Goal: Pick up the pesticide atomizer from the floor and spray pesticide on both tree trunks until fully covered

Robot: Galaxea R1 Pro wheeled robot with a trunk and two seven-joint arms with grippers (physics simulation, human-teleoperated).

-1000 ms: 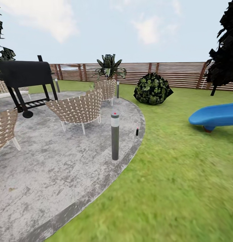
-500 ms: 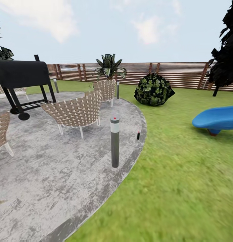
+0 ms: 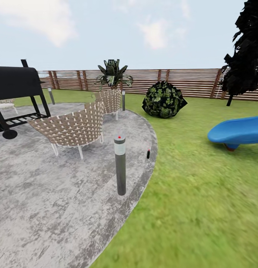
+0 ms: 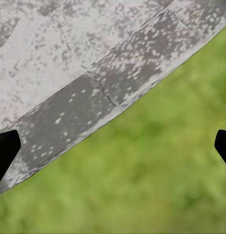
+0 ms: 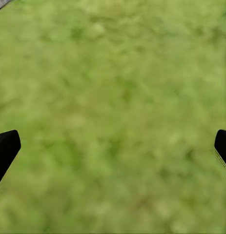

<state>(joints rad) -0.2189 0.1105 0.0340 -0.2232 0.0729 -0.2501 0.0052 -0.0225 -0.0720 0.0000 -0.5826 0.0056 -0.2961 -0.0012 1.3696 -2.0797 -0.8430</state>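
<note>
A small dark bottle with a red top [image 3: 148, 153], apparently the pesticide atomizer, stands on the edge of the round grey paved patch [image 3: 51, 193], just right of a grey lamp post [image 3: 120, 166]. One tree and its trunk are in view at the right; only a bit of another tree's foliage shows at the far left edge. My left gripper [image 4: 113, 146] is open and empty above the border between paving and grass. My right gripper [image 5: 113, 146] hangs open and empty over plain lawn.
Woven chairs [image 3: 71, 128] and a black grill [image 3: 13, 87] stand on the paving at the left. A round bush [image 3: 163, 99], a blue slide [image 3: 236, 131] and a dark narrow tree [image 3: 245, 52] sit on the lawn before the slatted fence [image 3: 188, 82].
The whole picture has slid left and the lamp post and bottle look slightly nearer, so the camera has moved. Nothing in the garden has moved.
</note>
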